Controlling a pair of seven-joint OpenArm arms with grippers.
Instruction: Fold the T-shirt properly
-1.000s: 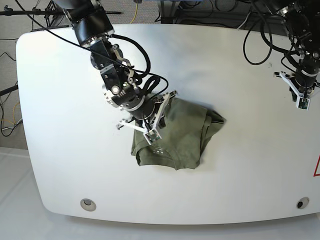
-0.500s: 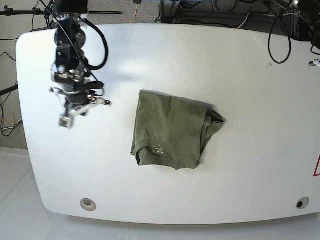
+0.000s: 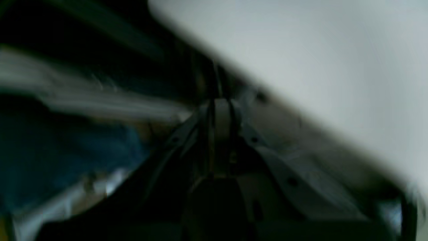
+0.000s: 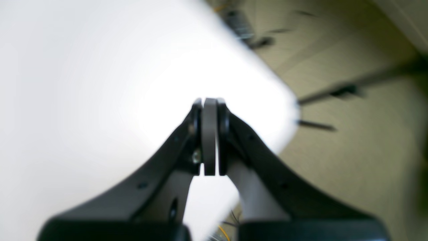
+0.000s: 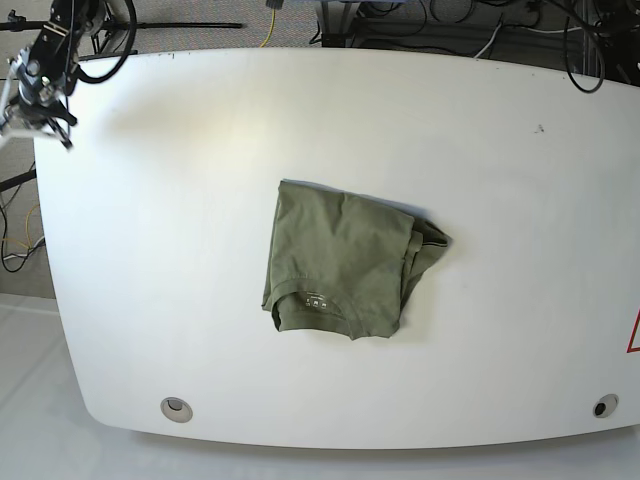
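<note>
The olive-green T-shirt [image 5: 340,265] lies folded into a compact rectangle in the middle of the white table [image 5: 500,200], collar label toward the front edge, with a sleeve bunched at its right side. No gripper touches it. My right gripper [image 5: 35,118] is far off at the table's back-left corner. In the right wrist view the gripper [image 4: 210,134] is shut and empty over the table's edge. My left gripper [image 3: 219,110] shows only in the blurred, dark left wrist view, with its fingers together and nothing in them. It is out of the base view.
Two round holes [image 5: 177,407] [image 5: 603,406] sit near the table's front edge. A red mark [image 5: 634,335] is at the right edge. Cables and stands [image 5: 400,15] lie behind the table. The floor [image 4: 351,100] shows past the table corner.
My right arm has left the shirt and swung to the back-left corner of the table. My left arm has moved out of the base view at the upper right. The shirt has stayed put.
</note>
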